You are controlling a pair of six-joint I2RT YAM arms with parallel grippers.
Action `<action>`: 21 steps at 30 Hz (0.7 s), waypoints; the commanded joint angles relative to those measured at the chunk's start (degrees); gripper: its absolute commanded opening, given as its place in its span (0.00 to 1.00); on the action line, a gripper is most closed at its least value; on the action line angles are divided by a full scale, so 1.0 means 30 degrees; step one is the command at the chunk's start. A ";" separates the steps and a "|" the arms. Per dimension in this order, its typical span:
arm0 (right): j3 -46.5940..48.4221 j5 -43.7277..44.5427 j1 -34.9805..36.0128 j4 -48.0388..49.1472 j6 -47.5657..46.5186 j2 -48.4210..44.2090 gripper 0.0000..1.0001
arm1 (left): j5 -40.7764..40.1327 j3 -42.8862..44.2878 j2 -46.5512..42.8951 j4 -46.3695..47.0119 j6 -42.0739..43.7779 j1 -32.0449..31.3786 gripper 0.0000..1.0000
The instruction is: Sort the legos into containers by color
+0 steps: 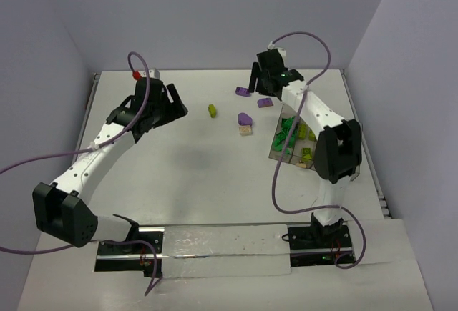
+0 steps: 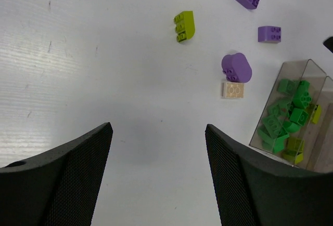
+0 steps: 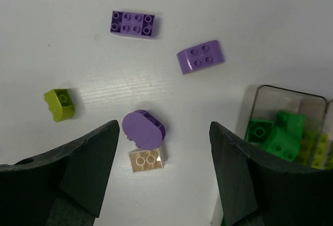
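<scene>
Several loose legos lie on the white table: a yellow-green brick (image 1: 212, 111) (image 2: 184, 26) (image 3: 60, 104), a rounded purple brick (image 1: 245, 119) (image 2: 237, 67) (image 3: 143, 128) touching a tan brick (image 1: 246, 130) (image 2: 233, 90) (image 3: 147, 159), and two more purple bricks (image 3: 132, 23) (image 3: 201, 57). The smoky containers (image 1: 275, 150) (image 2: 312, 70) (image 3: 270, 93) hold green and yellow-green bricks. My left gripper (image 1: 177, 105) (image 2: 158, 132) hangs open over bare table, left of the loose bricks. My right gripper (image 1: 253, 82) (image 3: 162, 127) is open near the two other purple bricks, holding nothing.
The right arm's links (image 1: 322, 121) cross over the containers in the top view. Purple cables loop off both arms. Walls close in the table at the back and on both sides. A clear plastic strip (image 1: 215, 243) runs along the near edge between the arm bases.
</scene>
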 commanded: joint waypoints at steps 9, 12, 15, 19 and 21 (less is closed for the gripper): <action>0.2208 -0.5036 0.0555 -0.2671 -0.3982 0.3955 0.79 | 0.0661 -0.2222 -0.0970 0.0299 -0.0108 0.0100 0.79; 0.1814 -0.5796 0.0730 -0.2613 -0.4995 0.4270 0.83 | 0.0515 -0.2315 -0.0990 0.0241 -0.0079 0.0100 0.79; 0.1920 -0.5935 0.0980 -0.2525 -0.5466 0.4693 0.83 | 0.0569 -0.2526 -0.1080 0.0362 -0.0160 0.0100 0.78; 0.2749 -0.5690 0.1206 -0.2756 -0.5692 0.5777 0.80 | 0.0861 -0.2853 -0.1223 0.0563 -0.0320 0.0100 0.78; 0.3167 -0.5643 0.1238 -0.2927 -0.5825 0.6308 0.78 | 0.0951 -0.3042 -0.1281 0.0610 -0.0372 0.0100 0.78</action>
